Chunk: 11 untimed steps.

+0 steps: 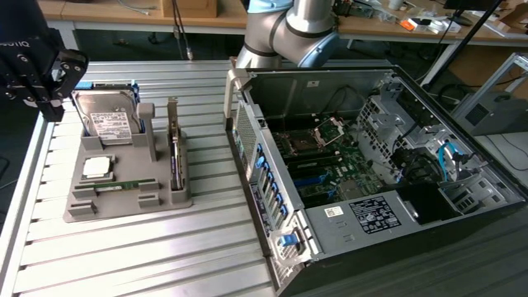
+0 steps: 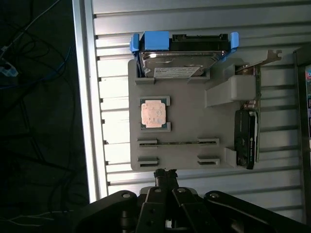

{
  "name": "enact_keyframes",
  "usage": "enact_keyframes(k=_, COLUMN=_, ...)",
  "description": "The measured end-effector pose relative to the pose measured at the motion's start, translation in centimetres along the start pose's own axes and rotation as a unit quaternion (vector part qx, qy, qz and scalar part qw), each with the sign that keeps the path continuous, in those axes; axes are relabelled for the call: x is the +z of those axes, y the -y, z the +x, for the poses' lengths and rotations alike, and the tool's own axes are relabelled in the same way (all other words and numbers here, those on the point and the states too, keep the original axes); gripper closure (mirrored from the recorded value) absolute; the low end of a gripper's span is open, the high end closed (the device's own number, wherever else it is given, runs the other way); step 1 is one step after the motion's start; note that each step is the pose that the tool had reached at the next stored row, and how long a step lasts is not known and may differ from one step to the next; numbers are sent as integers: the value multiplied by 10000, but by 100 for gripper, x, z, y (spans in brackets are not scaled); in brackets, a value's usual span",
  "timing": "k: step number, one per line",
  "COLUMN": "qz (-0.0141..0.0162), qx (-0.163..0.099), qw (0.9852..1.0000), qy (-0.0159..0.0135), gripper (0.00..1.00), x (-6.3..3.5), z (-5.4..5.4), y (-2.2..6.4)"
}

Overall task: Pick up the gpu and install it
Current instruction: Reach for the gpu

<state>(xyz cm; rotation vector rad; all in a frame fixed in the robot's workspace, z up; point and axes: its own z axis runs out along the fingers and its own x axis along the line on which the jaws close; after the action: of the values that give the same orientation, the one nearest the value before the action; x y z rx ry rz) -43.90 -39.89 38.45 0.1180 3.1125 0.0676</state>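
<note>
Black gripper (image 2: 165,174) is pressed together, empty; dark silver-bracketed gpu card (image 2: 245,138) is seated edgewise at edge of grey plastic tray (image 2: 187,121)

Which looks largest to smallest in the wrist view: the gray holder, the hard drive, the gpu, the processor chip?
1. gray holder
2. hard drive and gpu: about alike; both stand on edge, so I do not rank them
3. processor chip
</note>
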Motion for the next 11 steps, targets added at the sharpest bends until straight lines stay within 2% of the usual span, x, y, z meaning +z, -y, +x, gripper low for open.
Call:
enact_keyframes(k=10, qz=0, qx=0, qw=10000, qy=0, gripper=89, x=-1, z=97, y=8)
enact_keyframes(k=11, qz=0, qx=0, qw=10000, qy=0, gripper=89, x=-1, z=157, y=12)
